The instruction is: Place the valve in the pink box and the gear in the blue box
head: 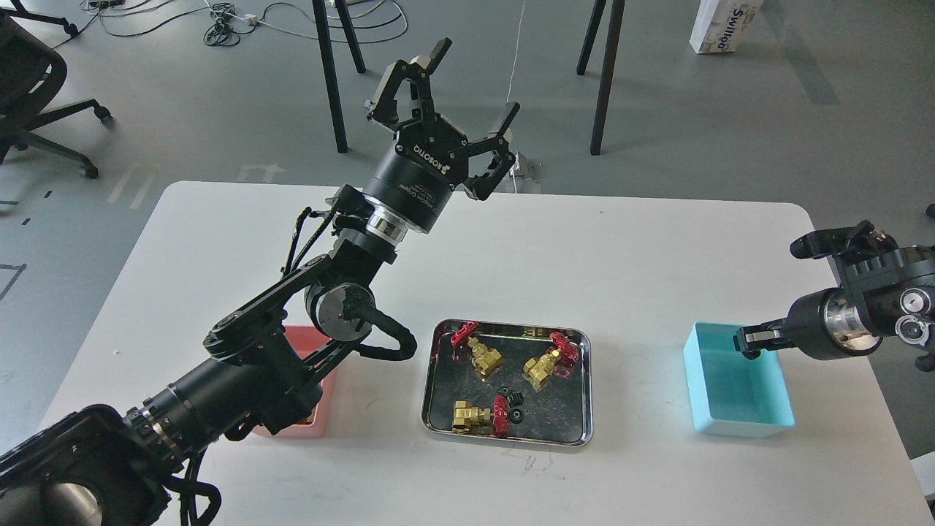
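Observation:
Three valves lie in the steel tray point(504, 441): two at the back point(478, 355) point(546, 363) and one at the front left point(476, 416). Two gears point(515, 399) point(516, 416) lie beside the front valve. My right gripper point(749, 342) hangs just above the back of the blue box point(738, 398), its fingers closed on a small dark gear that barely shows. The blue box looks empty. My left gripper point(475, 82) is open and empty, raised high over the table's back edge. The pink box point(292, 429) is mostly hidden under my left arm.
The white table point(628, 248) carries the pink box at the left, the tray in the middle and the blue box at the right. Beyond its back edge are dark table legs point(603, 80), cables and an office chair point(36, 88).

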